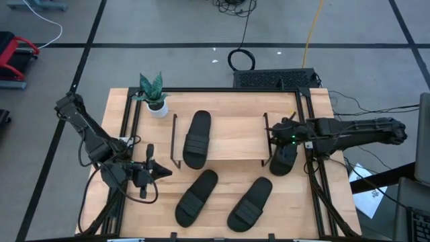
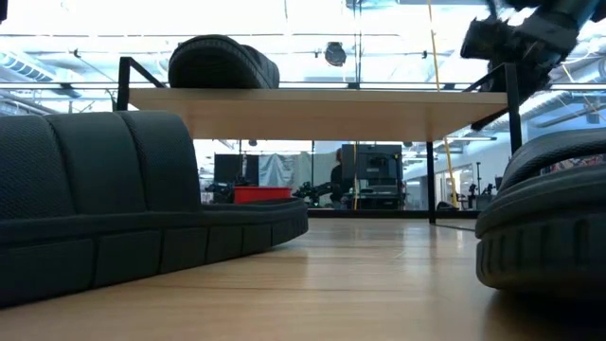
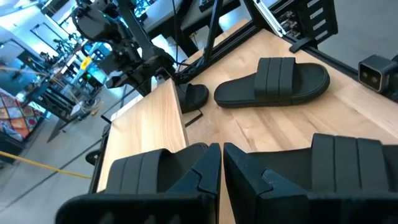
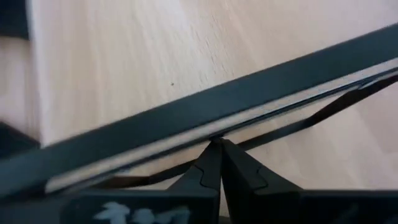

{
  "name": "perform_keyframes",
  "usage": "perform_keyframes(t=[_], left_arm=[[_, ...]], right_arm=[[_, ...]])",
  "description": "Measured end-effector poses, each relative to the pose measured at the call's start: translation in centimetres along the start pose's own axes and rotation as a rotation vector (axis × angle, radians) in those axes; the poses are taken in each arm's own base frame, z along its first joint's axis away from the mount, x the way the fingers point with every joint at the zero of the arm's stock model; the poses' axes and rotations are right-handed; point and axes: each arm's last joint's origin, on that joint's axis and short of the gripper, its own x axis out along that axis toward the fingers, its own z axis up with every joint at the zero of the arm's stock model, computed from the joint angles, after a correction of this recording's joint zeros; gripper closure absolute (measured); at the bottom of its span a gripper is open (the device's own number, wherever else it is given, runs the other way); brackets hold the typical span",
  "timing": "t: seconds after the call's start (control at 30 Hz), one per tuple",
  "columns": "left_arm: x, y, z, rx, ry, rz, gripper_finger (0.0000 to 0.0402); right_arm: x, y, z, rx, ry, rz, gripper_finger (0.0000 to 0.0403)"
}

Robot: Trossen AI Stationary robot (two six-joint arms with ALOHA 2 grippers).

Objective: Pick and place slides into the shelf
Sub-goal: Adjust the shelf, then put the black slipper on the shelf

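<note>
One black slide lies on the shelf's light plank top, also seen in the low view. Two slides rest sole-down on the table in front of the shelf. The fourth slide lies on the table by the shelf's right side frame, partly under my right arm. My right gripper is shut, its tips at the shelf's black frame bar. My left gripper is shut and waits left of the near slides. My right gripper has its shut fingertips right at the black bar of the shelf's right side frame, slanting down from the table's right. I cannot tell whether they touch the bar.
A small potted plant stands at the table's far left corner. Black rails run along the table's right and left edges. Bare wood lies between the shelf and the near slides. Cables and a keyboard lie beyond the far edge.
</note>
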Motion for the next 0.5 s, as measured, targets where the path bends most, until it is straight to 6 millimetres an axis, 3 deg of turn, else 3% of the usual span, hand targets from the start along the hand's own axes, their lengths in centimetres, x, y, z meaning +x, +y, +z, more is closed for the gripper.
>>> perform_keyframes(t=[0.27,0.4,0.5], left_arm=[[0.0,-0.2,-0.2,0.060,0.010,-0.038,0.0376],[0.0,-0.2,-0.4,0.059,0.027,-0.041,0.0376],[0.0,-0.2,-0.4,0.051,0.031,-0.041,0.0376]], right_arm=[[-6.2,-0.9,-0.6,-0.133,-0.175,0.028,0.0403],[-9.2,-1.8,-1.2,-0.076,-0.132,-0.111,0.0403],[-10.2,-2.4,-1.7,0.004,-0.037,-0.207,0.0403]])
